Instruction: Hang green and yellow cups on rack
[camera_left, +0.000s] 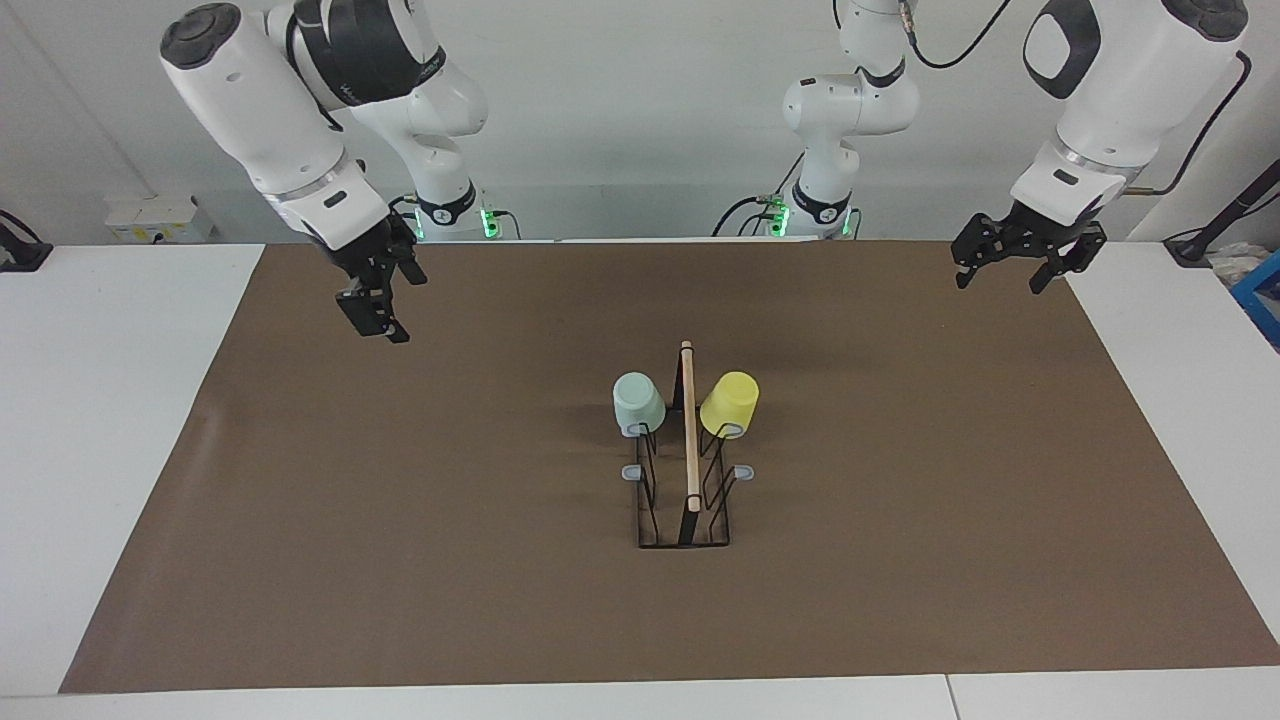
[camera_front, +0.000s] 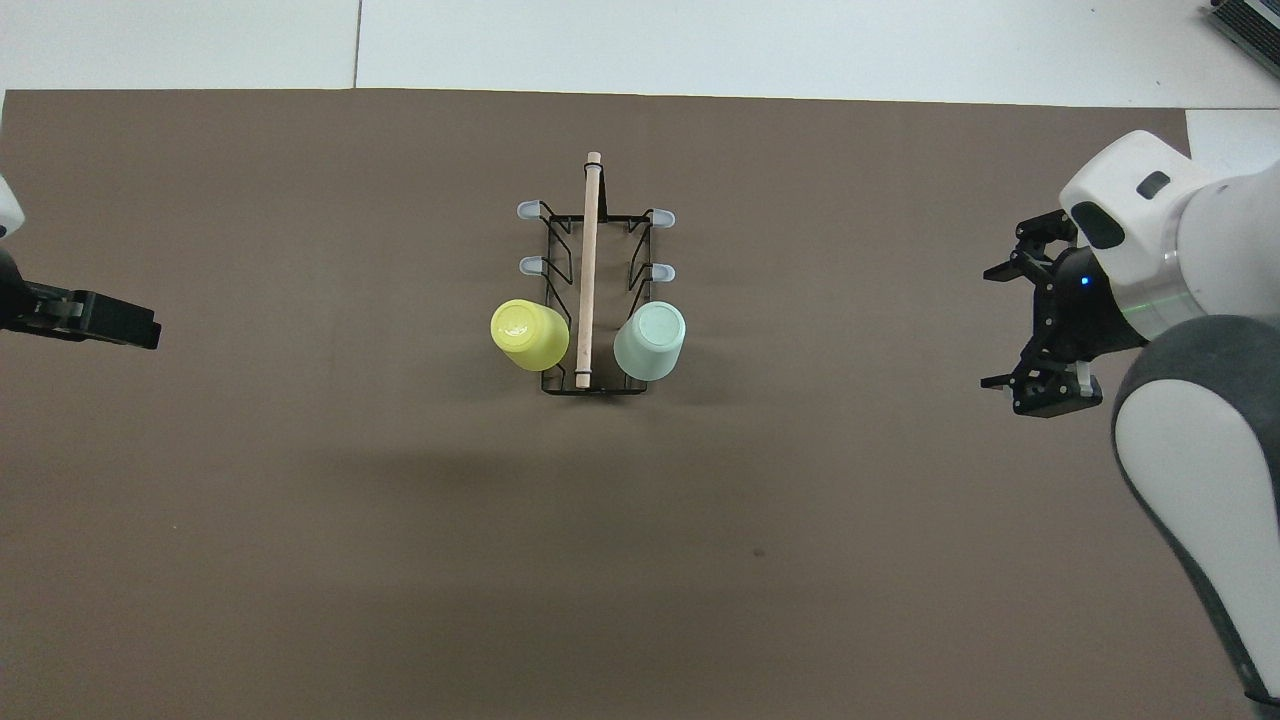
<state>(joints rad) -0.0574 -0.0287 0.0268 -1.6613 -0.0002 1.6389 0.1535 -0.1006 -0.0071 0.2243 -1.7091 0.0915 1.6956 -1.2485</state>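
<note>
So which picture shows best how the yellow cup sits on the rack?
The facing view: the yellow cup shows its side, upside down on a prong of the rack. The overhead view shows mostly its round bottom.

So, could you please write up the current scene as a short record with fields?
green cup: upside down on a rack prong, toward the right arm's end
yellow cup: upside down on a prong across the rod
rack: standing mid-mat, four prongs bare
left claw: open, empty, over the mat's side, waiting
right claw: open, empty, over the mat near its own base
task: both cups hung
</note>
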